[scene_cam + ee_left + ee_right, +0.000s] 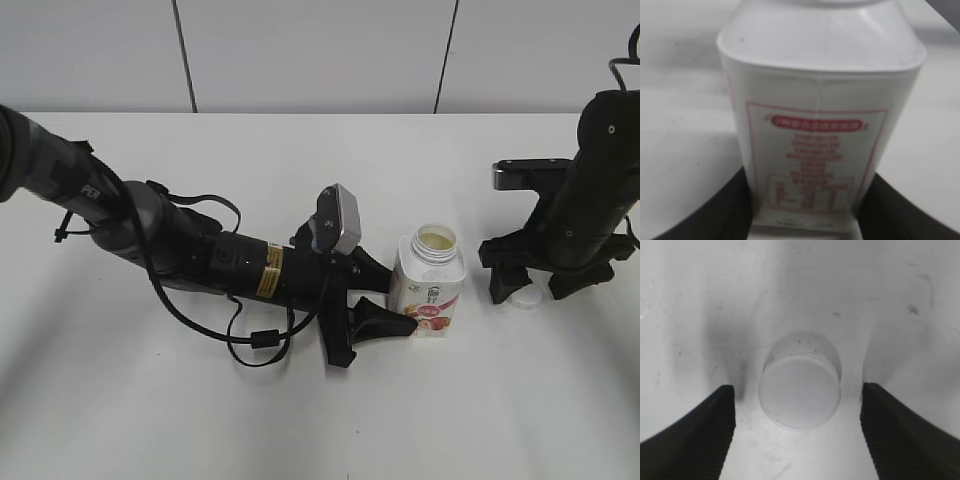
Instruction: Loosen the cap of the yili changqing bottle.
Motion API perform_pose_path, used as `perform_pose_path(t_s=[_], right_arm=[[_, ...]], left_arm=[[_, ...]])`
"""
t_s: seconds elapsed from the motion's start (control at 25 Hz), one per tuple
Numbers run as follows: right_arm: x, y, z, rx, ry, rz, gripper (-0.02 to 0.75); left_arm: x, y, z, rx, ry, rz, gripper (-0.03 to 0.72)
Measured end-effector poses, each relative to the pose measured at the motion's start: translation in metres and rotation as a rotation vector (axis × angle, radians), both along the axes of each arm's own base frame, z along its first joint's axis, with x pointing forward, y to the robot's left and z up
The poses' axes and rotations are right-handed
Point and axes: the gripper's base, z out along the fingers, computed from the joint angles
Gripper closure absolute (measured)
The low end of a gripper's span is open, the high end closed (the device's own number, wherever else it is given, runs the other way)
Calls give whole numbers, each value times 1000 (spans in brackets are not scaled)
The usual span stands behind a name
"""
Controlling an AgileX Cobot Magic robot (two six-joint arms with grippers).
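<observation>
The yili changqing bottle (430, 285) stands upright on the white counter (300, 420) with its neck uncovered. The left pincer (385, 300) is clamped on its lower body, probably to keep it from turning. The cap (799, 390) lies flat on the counter to the right, well apart from the bottle. The right pincer (797, 432) hangs over it with jaws apart, not touching it.

Uncapped white yili changqing bottle (429, 283) upright on table; white cap (524, 297) lying apart, rightward.
</observation>
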Motion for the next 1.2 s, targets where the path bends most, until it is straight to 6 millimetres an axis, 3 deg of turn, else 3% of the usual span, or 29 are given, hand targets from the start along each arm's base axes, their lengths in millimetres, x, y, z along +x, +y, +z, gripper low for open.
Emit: perform_pose_path(t_s=[0.16,0.28,0.4,0.56,0.8,1.2], right_arm=[[0,0,0,0,0,1,132],[0,0,0,0,1,1,138],[0,0,0,0,1,1,141],[0,0,4,2,-12,7,141],[2,1,29,16,-85,7,141],[-2,0,68,37,-197,7,141]], left_arm=[[0,0,0,0,0,0,276],[0,1,-1,19,-10,-7,145],[0,3,1,31,-24,-23,82],[5,12,7,51,-5,-26,83],[16,36,19,90,8,-38,99],[31,62,79,220,-59,58,102]])
